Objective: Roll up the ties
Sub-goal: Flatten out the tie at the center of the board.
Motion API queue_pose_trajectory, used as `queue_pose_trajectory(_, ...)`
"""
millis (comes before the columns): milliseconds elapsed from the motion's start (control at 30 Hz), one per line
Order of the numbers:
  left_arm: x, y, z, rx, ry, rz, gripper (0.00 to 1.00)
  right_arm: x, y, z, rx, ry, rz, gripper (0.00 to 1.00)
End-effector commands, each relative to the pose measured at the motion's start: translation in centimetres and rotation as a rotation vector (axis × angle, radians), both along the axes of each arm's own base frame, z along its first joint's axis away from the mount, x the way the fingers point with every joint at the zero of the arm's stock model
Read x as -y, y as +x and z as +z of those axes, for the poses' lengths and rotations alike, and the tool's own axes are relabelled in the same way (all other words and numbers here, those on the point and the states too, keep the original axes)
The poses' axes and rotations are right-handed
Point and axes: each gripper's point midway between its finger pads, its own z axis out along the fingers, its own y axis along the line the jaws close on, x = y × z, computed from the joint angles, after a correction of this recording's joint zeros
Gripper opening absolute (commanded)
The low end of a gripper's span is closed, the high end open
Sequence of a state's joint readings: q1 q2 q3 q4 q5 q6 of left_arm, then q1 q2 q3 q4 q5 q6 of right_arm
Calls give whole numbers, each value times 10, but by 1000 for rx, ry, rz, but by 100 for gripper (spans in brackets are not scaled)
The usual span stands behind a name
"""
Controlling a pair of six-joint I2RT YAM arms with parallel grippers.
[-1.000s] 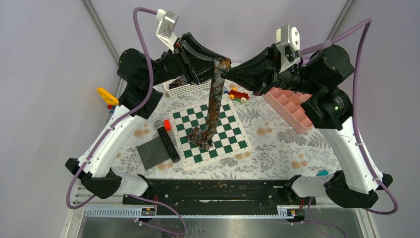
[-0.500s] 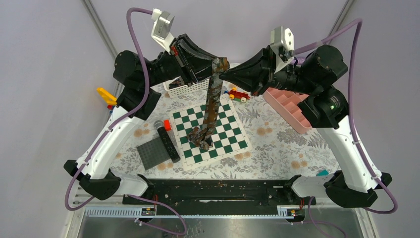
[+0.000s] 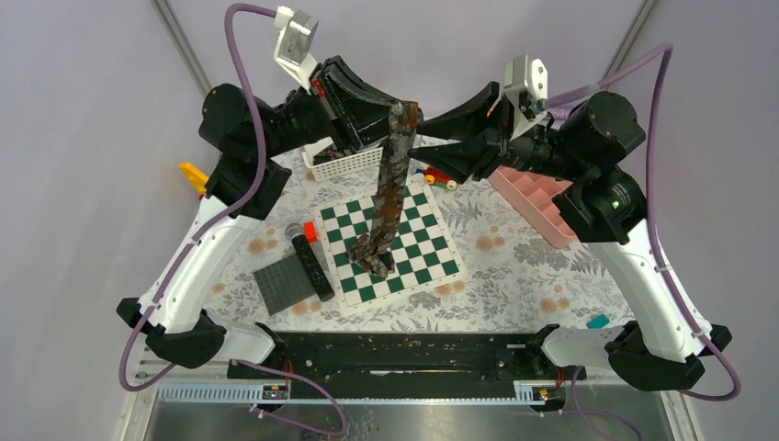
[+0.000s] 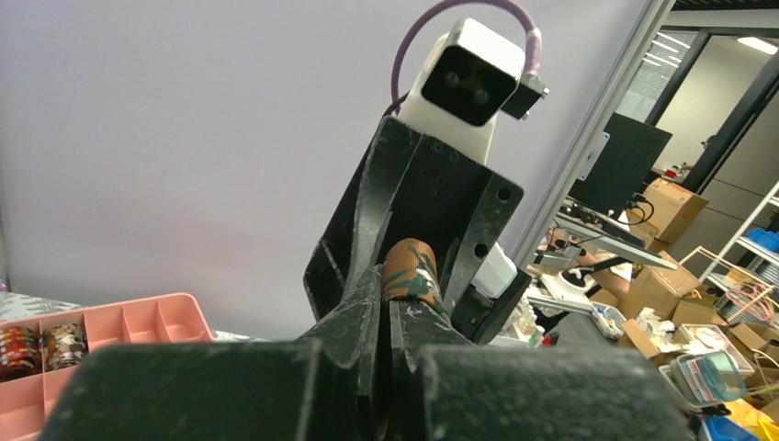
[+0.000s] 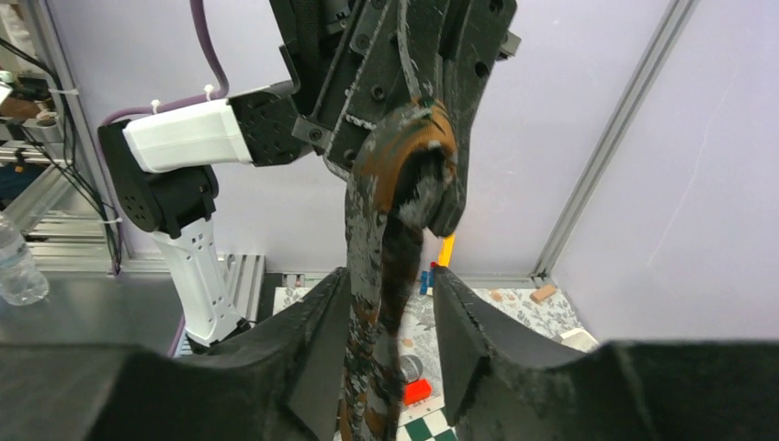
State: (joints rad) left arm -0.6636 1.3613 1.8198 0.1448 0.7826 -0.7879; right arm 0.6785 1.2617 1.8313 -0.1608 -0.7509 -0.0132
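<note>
- At the near edge of the desk (image 3: 514,266), which has a pale leaf-print cover, the two arm bases sit at either end of a black rail (image 3: 395,354). A small teal object (image 3: 598,321) lies by the right base.
- Just beyond, on the left, a dark grey studded plate (image 3: 283,283) lies flat with a black microphone (image 3: 310,260) beside it. A small red block (image 3: 310,233) sits at the microphone's far end.
- In the middle lies a green and white chessboard (image 3: 418,257). The lower end of a brown-rust speckled tie (image 3: 390,188) rests in a loose heap on it.
- The tie rises from the board as one long strip, clear of the desk, up to the left end effector (image 3: 400,112). That end effector is clamped tight on the tie's folded top end, and the left wrist view shows the fold poking out beyond the closed fingers.
- The right end effector (image 3: 423,134) faces it from the right, partly open and gripping nothing. The right wrist view shows the hanging strip between its two fingers (image 5: 317,344); whether the strip touches either finger cannot be told.
- Farther back are a yellow piece (image 3: 195,175) at the left edge, a white basket (image 3: 344,163) under the left arm, and a red and yellow toy (image 3: 443,175).
- At the far right lies a pink compartment tray (image 3: 537,197). The left wrist view shows two rolled ties (image 4: 18,347) in neighbouring compartments.
</note>
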Motion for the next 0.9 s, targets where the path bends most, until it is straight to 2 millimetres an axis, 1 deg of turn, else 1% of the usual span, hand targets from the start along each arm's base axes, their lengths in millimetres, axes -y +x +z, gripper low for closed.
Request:
queue_pose_trajectory(0, -12, -9, 20, 74, -9, 45, 0, 12, -1, 15, 54, 57, -53, 49)
queue_pose_trajectory(133, -20, -1, 30, 85, -2, 107, 0, 17, -2, 9, 51, 56, -83, 58)
queue_pose_trajectory(233, -29, 5, 40, 94, -11, 151, 0, 21, -2, 1, 48, 52, -103, 64)
queue_pose_trajectory(300, -37, 6, 51, 110, -31, 177, 0, 22, -1, -6, 38, 45, -117, 67)
queue_pose_trajectory(467, -47, 13, 73, 124, -75, 214, 0, 24, 3, -27, 17, 19, -141, 69)
queue_pose_trajectory(633, -54, 19, 92, 136, -124, 238, 0, 24, 3, -38, 7, 0, -141, 70)
queue_pose_trajectory(767, -55, 27, 99, 123, -145, 259, 0, 23, 1, -50, 4, -21, -128, 70)
queue_pose_trajectory(867, -56, 35, 99, 107, -142, 274, 0, 21, -1, -68, -14, -53, -109, 73)
